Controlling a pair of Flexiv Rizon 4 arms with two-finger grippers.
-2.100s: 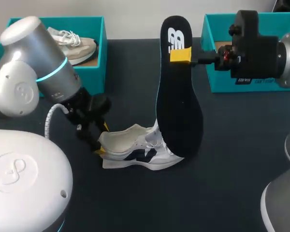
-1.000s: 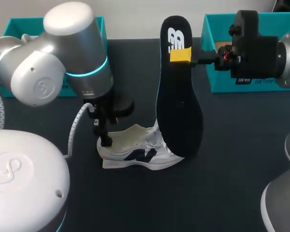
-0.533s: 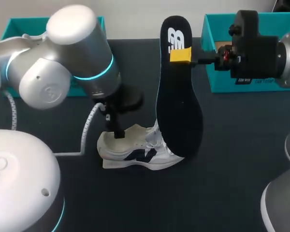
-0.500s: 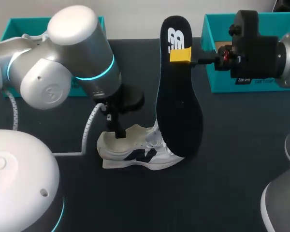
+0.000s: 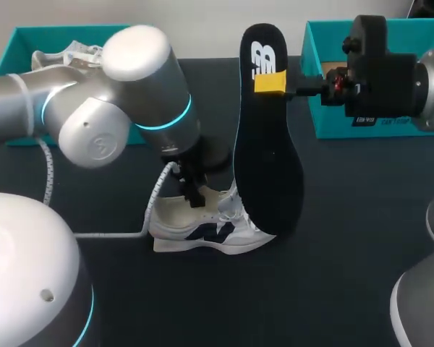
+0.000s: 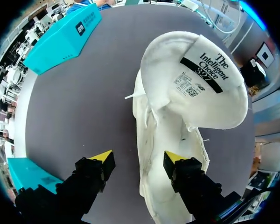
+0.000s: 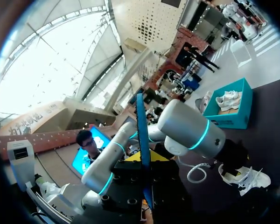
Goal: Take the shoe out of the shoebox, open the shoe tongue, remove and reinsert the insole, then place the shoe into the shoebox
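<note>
The dark counter (image 5: 347,217) carries a teal box (image 5: 25,40) at eleven o'clock and a second box (image 5: 325,108) at one. The right claw (image 5: 270,82) is clamped on the black insole (image 5: 267,166), which it holds upright with the lower end over the toe of the white shoe (image 5: 202,231) at the counter's middle. The left claw (image 6: 139,158) hangs spread wide over the shoe, gripping nothing. My worry is that the long insole is pinched only near its heel end, so it may buckle against the collar instead of sliding in. A badly placed left claw could also shove the light shoe sideways. From above, the left arm leaves its own claw in view. Its wrist camera shows one finger (image 6: 177,161) over the shoe, the other over bare counter, and the tongue (image 6: 196,79) folded up ahead of them. The right wrist camera shows the insole edge-on between its tips.
</note>
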